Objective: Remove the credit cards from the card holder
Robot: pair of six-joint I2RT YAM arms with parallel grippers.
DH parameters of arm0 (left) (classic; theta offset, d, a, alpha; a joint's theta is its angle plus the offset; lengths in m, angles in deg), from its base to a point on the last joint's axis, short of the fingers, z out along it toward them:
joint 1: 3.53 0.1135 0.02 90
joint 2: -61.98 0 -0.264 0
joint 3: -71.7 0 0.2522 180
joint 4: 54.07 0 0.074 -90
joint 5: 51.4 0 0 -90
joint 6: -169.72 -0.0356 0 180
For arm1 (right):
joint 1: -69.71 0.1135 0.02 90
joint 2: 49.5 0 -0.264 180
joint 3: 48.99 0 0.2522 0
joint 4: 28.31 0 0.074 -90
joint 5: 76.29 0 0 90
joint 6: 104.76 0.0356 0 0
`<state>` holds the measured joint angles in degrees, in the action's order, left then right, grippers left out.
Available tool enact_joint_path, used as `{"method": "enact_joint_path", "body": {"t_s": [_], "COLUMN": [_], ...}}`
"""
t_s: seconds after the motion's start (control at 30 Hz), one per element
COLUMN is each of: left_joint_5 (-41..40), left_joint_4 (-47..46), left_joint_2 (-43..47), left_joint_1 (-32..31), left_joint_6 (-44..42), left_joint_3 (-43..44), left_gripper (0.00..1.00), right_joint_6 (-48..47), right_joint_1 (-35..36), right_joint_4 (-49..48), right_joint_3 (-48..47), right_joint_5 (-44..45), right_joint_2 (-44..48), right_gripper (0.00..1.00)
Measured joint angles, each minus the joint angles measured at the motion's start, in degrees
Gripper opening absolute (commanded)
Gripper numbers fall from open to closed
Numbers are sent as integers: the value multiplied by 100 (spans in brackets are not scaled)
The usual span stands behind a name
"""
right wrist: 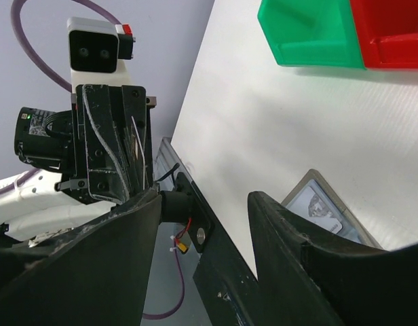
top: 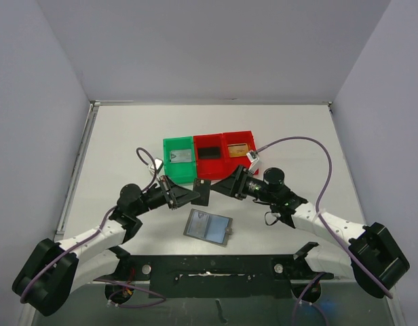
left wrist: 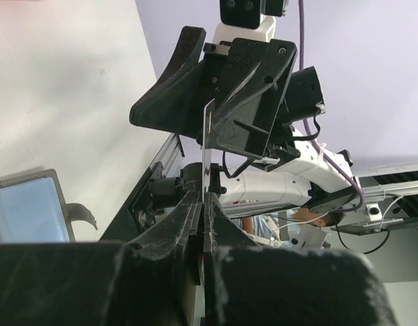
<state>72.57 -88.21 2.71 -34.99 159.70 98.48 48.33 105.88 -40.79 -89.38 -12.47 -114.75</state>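
Observation:
The card holder [top: 209,226] lies open and flat on the table near the arms, its bluish pockets up; it also shows in the left wrist view [left wrist: 26,207] and the right wrist view [right wrist: 324,204]. Above and behind it my left gripper [top: 194,195] [left wrist: 203,204] is shut on a thin black credit card [top: 202,193], seen edge-on [left wrist: 207,149]. My right gripper [top: 221,187] [right wrist: 203,200] faces it from the right, open, its fingers beside the card's far end without pinching it. Nothing sits between its pads in the right wrist view.
Three bins stand in a row behind the grippers: a green bin [top: 178,140] [right wrist: 311,41] holding a silvery card [top: 180,157], a red bin [top: 209,136] holding a black card [top: 209,152], and another red bin [top: 239,134] with a gold card.

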Motion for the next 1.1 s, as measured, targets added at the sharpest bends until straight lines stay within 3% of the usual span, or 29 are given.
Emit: {"method": "enact_joint_path", "body": {"t_s": [0.43, 0.67, 0.8, 0.93, 1.0, 1.1], "left_joint_5": [-181, -177, -173, -157, -120, -63], "left_joint_4": [-205, -249, -352, -428, -470, -573], "left_joint_2": [177, 17, -52, -55, -63, -116], "left_joint_1": [168, 173, 192, 195, 203, 223], "left_joint_6": [339, 341, 350, 363, 361, 374], "left_joint_3": [-146, -83, -37, -33, -15, 13], "left_gripper": [0, 0, 0, 0, 0, 21], "right_joint_6": [149, 168, 238, 280, 343, 378], "right_joint_1": [68, 295, 341, 323, 313, 280], "right_joint_4": [-317, -717, -1034, -1150, -1233, -1344], "right_joint_3": [28, -415, -435, -435, -435, -437], "right_joint_5": [210, -232, -391, -507, -551, -621], "right_joint_2": [286, -385, -625, -664, -664, -664], "right_gripper": [52, 28, 22, 3, 0, 0]}}
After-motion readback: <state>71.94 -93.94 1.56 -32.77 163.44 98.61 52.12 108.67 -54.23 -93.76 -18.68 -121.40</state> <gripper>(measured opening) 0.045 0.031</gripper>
